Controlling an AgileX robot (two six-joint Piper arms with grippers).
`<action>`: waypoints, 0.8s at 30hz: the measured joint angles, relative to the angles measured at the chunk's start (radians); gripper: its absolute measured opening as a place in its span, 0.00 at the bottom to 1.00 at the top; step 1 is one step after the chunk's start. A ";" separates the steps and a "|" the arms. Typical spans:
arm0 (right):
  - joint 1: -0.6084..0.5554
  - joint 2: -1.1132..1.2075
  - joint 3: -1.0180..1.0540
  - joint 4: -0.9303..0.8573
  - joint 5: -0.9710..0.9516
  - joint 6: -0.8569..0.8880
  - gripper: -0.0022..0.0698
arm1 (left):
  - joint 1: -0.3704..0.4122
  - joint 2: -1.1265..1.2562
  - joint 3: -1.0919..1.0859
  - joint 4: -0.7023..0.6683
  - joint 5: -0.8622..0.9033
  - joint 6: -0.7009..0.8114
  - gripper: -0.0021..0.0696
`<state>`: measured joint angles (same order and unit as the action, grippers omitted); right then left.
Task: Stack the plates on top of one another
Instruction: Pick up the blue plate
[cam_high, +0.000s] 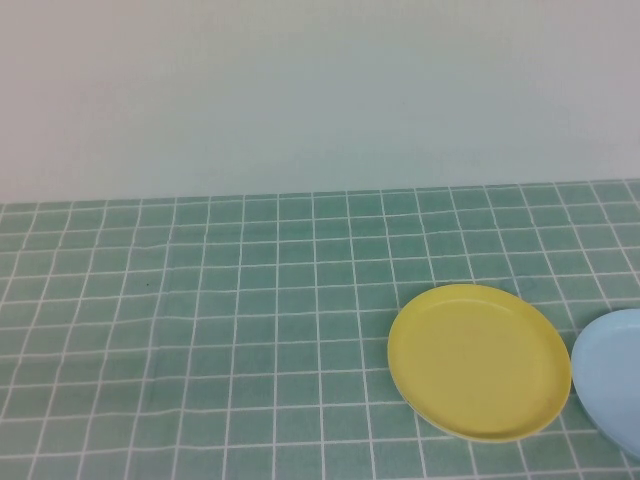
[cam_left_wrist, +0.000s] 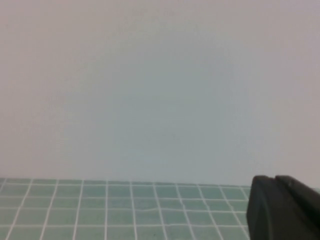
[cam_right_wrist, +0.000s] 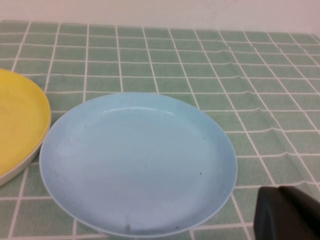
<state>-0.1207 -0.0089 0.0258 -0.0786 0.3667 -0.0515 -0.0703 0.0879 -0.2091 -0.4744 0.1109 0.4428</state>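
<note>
A yellow plate (cam_high: 480, 360) lies on the green checked cloth at the front right. A thin white rim (cam_high: 418, 413) shows under its near edge, like a white plate beneath it. A light blue plate (cam_high: 612, 375) lies just right of it, cut off by the picture's edge. Neither gripper shows in the high view. In the right wrist view the light blue plate (cam_right_wrist: 137, 162) lies close, with the yellow plate (cam_right_wrist: 20, 127) beside it and a white rim (cam_right_wrist: 22, 167) under that. A dark part of my right gripper (cam_right_wrist: 287, 215) is beside the blue plate. A dark part of my left gripper (cam_left_wrist: 285, 210) faces the wall.
The green cloth with white grid lines (cam_high: 200, 330) covers the table up to a plain pale wall (cam_high: 320, 90) at the back. The cloth has slight wrinkles (cam_right_wrist: 260, 125) beside the blue plate.
</note>
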 joint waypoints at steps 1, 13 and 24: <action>0.000 0.000 0.000 0.000 0.000 0.000 0.03 | 0.000 0.000 0.021 -0.004 -0.008 0.000 0.03; 0.000 0.000 0.000 0.000 0.000 0.000 0.03 | 0.002 -0.021 0.220 0.630 -0.010 -0.777 0.03; 0.000 0.000 0.000 0.000 0.000 0.000 0.03 | 0.002 -0.117 0.243 0.646 0.212 -0.742 0.03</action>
<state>-0.1207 -0.0089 0.0258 -0.0786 0.3667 -0.0515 -0.0683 -0.0288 0.0342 0.1714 0.3233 -0.2990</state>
